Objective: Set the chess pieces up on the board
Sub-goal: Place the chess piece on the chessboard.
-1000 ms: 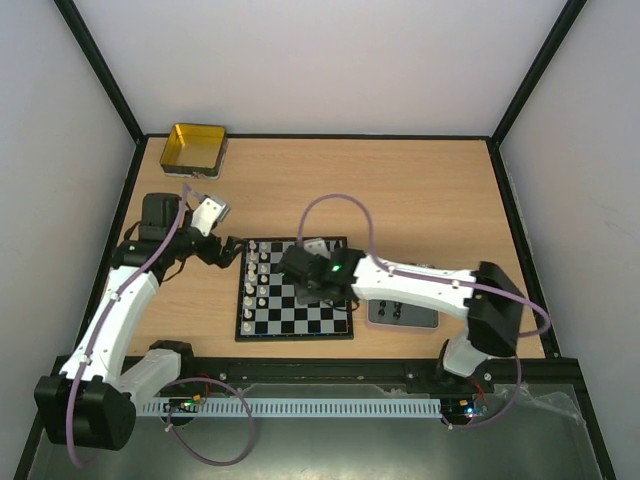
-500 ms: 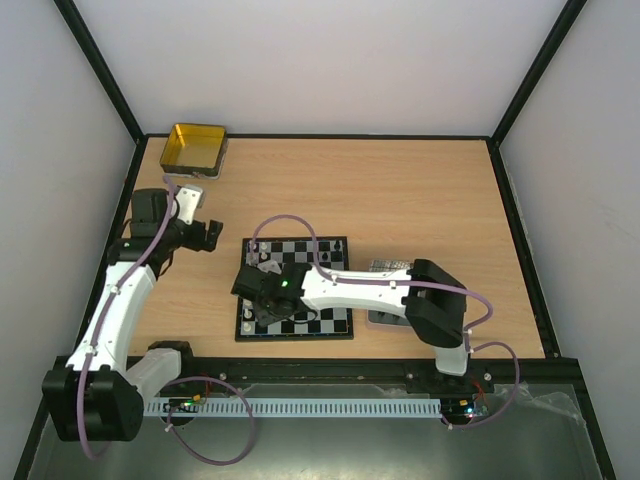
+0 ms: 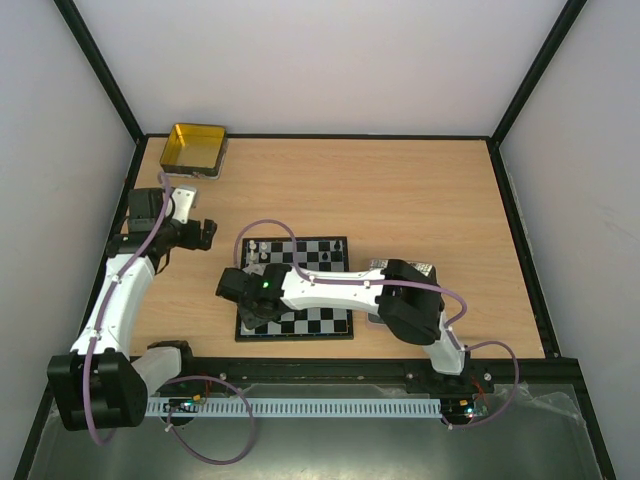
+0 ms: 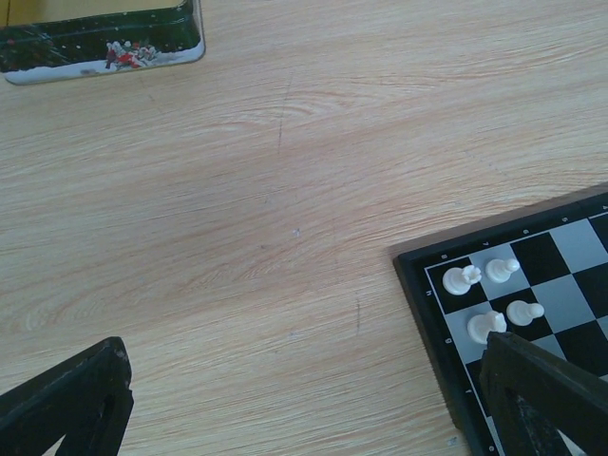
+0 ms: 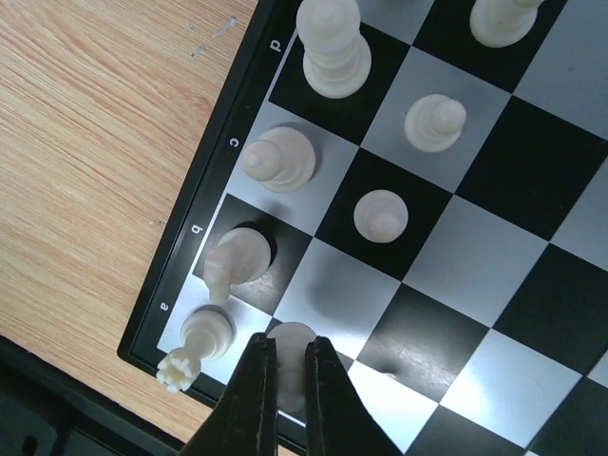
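Observation:
The chequered board [image 3: 330, 318] lies mid-table; its corner shows in the left wrist view [image 4: 446, 366] and its near-left corner in the right wrist view [image 5: 204, 204]. Several white chess pieces stand along its left columns, among them a rook [image 5: 195, 344], a knight [image 5: 236, 262] and pawns [image 5: 380, 215]. My right gripper [image 5: 289, 366] [image 3: 243, 293] is shut on a white pawn [image 5: 291, 340] just over the corner squares beside the rook. My left gripper [image 3: 205, 233] is open and empty over bare table left of the board; its fingers [image 4: 66, 404] frame the wood.
A gold tin [image 3: 195, 148] sits at the far-left corner, its side visible in the left wrist view [image 4: 104, 43]. A grey tray [image 3: 428, 268] is mostly hidden under the right arm, right of the board. Black frame rails edge the table.
My right gripper has swept left across the board to its near-left corner, carrying the pawn. My left arm has drawn back to the left, away from the board.

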You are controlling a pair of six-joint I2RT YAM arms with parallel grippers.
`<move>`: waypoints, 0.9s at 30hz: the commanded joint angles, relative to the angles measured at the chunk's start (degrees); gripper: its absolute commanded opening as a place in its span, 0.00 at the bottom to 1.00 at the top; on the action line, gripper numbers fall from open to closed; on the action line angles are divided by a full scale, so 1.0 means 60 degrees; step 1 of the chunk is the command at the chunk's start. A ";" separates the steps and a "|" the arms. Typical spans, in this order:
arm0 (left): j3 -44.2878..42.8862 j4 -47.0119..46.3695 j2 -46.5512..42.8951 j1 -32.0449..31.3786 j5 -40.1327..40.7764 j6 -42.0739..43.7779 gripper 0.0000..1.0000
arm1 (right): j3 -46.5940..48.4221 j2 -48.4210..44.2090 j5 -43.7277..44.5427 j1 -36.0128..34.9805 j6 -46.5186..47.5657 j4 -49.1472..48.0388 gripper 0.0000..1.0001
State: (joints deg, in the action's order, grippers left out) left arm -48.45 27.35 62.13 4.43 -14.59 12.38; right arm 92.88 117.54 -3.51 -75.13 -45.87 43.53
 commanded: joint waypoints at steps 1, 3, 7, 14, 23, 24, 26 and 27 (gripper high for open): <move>0.0013 0.0040 -0.0013 0.0031 -0.0207 -0.0058 0.99 | 0.0408 0.0331 0.0116 -0.0077 0.0192 0.0519 0.03; 0.0018 0.0062 -0.0013 0.0038 -0.0237 -0.0049 0.99 | 0.0477 0.0460 0.0191 -0.0075 0.0196 0.0655 0.04; 0.0006 0.0070 -0.0013 0.0039 -0.0322 -0.0029 0.99 | 0.0464 0.0556 0.0260 -0.0075 0.0173 0.0719 0.04; -0.0001 0.0099 -0.0027 0.0031 -0.0400 -0.0005 1.00 | 0.0470 0.0595 0.0294 -0.0034 0.0153 0.0700 0.08; 0.0022 0.0113 -0.0078 0.0039 -0.0518 0.0002 0.99 | 0.0422 0.0567 0.0348 0.0027 0.0129 0.0602 0.10; 0.0024 0.0119 -0.0072 0.0039 -0.0539 0.0009 0.99 | 0.0420 0.0576 0.0350 0.0027 0.0128 0.0588 0.10; 0.0017 0.0114 -0.0058 0.0039 -0.0539 0.0016 0.99 | 0.0428 0.0599 0.0350 0.0028 0.0143 0.0579 0.10; 0.0019 0.0114 -0.0068 0.0039 -0.0549 0.0016 0.99 | 0.0428 0.0609 0.0417 0.0040 0.0124 0.0582 0.10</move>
State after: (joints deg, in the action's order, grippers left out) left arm -48.45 27.57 62.13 4.43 -16.97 12.43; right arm 94.13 120.73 -2.70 -75.02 -45.25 45.63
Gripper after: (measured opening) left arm 0.995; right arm 0.102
